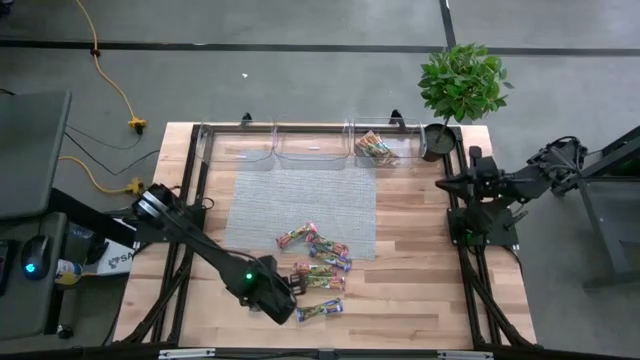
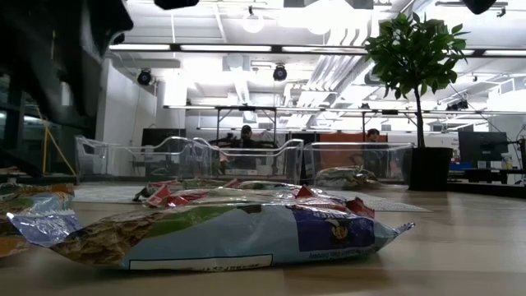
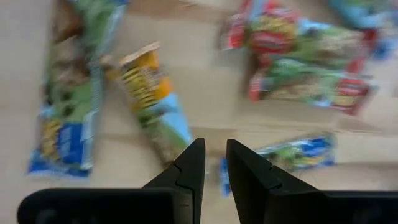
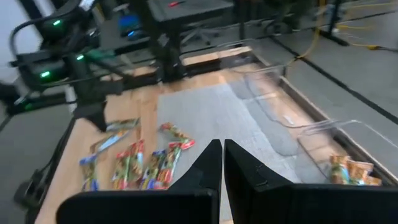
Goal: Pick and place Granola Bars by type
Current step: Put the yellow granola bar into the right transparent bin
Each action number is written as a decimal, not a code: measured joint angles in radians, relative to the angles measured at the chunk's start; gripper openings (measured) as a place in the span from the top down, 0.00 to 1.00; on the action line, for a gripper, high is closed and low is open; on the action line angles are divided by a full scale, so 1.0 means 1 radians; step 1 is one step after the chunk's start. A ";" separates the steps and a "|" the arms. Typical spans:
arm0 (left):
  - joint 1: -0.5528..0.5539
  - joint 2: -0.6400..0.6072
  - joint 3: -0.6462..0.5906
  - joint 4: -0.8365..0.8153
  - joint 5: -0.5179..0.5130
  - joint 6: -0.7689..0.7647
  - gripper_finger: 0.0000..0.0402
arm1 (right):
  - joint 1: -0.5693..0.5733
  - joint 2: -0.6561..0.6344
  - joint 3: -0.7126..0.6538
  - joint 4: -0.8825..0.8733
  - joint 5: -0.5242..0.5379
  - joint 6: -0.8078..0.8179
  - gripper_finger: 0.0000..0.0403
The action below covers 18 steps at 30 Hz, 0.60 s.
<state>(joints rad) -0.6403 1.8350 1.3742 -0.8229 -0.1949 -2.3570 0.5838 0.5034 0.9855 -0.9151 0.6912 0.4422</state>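
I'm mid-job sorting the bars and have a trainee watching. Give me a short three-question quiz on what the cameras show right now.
1. True or false: every clear bin at the table's far edge is empty.
2. Which end effector is over the loose bars? A. left B. right C. neither
3. Fill in: the potted plant stands at the table's far ____ corner.

Key
1. False: the bin nearest the plant holds some bars.
2. A: the left end effector hangs over the loose bars, its fingers a narrow gap apart with nothing between them. The right end effector waits shut at the right edge.
3. Right.
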 joint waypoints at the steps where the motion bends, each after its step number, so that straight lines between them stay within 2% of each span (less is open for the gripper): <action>1: 0.007 0.013 0.017 -0.002 0.027 -0.006 0.84 | 0.000 0.000 0.000 0.000 -0.026 -0.010 1.00; 7: 0.020 0.067 0.089 -0.011 0.113 -0.008 0.84 | 0.000 -0.001 0.000 -0.001 -0.176 -0.075 1.00; 11: 0.010 0.070 0.088 -0.044 0.163 -0.003 0.84 | 0.000 -0.001 0.000 -0.001 -0.213 -0.109 1.00; 18: 0.004 0.070 0.088 -0.099 0.172 0.017 0.84 | 0.000 -0.001 0.001 -0.001 -0.257 -0.121 1.00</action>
<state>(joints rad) -0.6365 1.9049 1.4624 -0.9214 -0.0225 -2.3399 0.5838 0.5022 0.9863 -0.9157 0.4343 0.3215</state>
